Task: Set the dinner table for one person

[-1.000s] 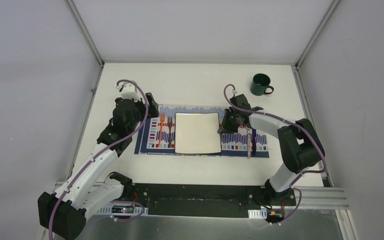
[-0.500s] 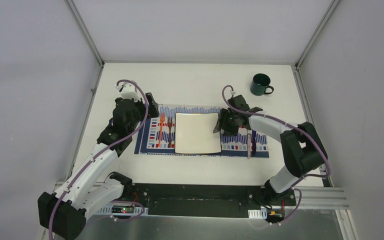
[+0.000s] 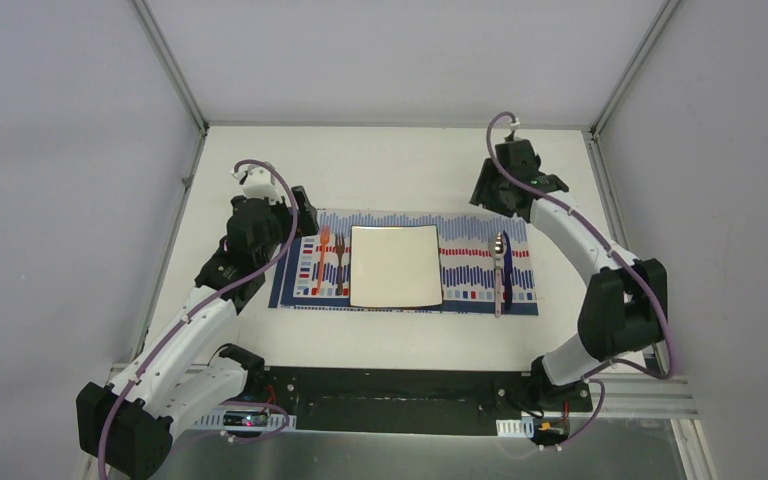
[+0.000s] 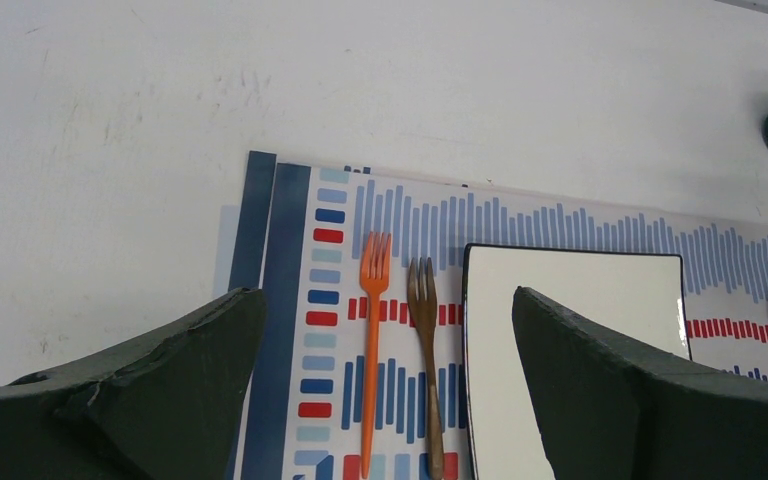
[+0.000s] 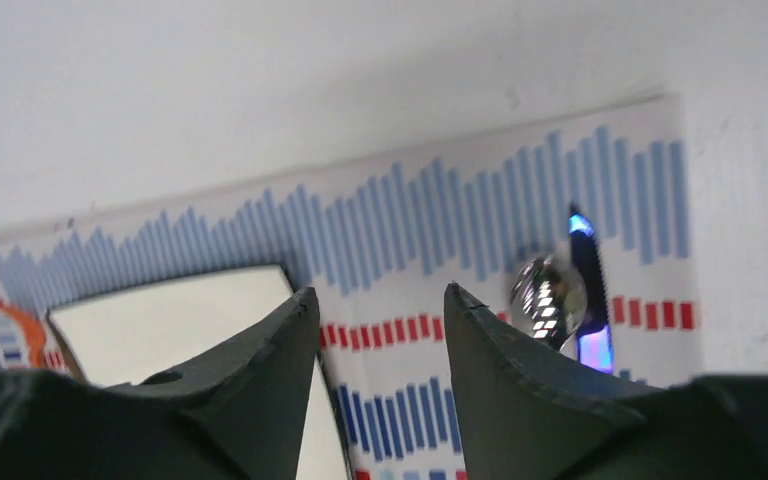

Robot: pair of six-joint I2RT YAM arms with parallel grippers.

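White and matte, the dinner table, edged in aluminium, is lying beneath the left gripper, which is gaping wide, and the right gripper, which is hanging parted, both empty.

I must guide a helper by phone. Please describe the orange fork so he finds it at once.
On the white table lies a striped placemat with a square white plate in its middle. Two forks lie side by side left of the plate. The orange fork is the outer one; the brown fork lies next to the plate.
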